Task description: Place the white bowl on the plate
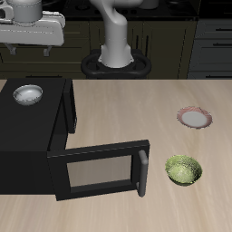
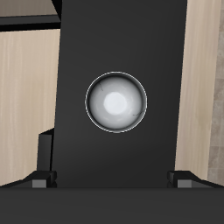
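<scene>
The white bowl (image 1: 28,92) stands upright on top of the black microwave (image 1: 41,127), near its back edge. In the wrist view the white bowl (image 2: 115,102) shows from straight above, with a pale shiny inside. My gripper (image 1: 33,50) hangs high above the bowl, open and empty. In the wrist view my gripper (image 2: 110,181) has its fingertips (image 2: 39,180) spread wide, clear of the bowl. The plate (image 1: 193,118), white with a reddish-pink scalloped rim, lies on the table at the far side from the microwave.
The microwave's door (image 1: 101,169) stands open toward the green bowl. A green leafy-patterned bowl (image 1: 183,169) sits on the table in front of the plate. The robot's base (image 1: 116,62) stands at the table's back.
</scene>
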Tool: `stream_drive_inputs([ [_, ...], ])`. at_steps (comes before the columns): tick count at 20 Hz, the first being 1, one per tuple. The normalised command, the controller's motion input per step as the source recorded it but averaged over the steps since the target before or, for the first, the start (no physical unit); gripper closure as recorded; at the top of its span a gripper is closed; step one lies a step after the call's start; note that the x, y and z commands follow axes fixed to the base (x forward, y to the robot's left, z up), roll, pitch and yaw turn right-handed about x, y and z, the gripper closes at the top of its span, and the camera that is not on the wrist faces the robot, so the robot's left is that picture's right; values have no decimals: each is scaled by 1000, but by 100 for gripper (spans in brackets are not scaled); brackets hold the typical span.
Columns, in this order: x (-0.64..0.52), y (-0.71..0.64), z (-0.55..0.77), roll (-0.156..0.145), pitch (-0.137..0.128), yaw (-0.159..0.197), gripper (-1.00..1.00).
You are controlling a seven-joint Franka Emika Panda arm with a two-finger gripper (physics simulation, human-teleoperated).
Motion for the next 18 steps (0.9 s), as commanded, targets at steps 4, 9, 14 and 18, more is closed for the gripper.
stream_drive_inputs([
  [4, 8, -172, 71, -4, -11, 17, -100],
  [9, 18, -57, 39, 0, -5, 25, -100],
  [14, 140, -60, 109, -12, -4, -17, -100],
  [18, 108, 43, 107, -21, -8, 2, -100],
])
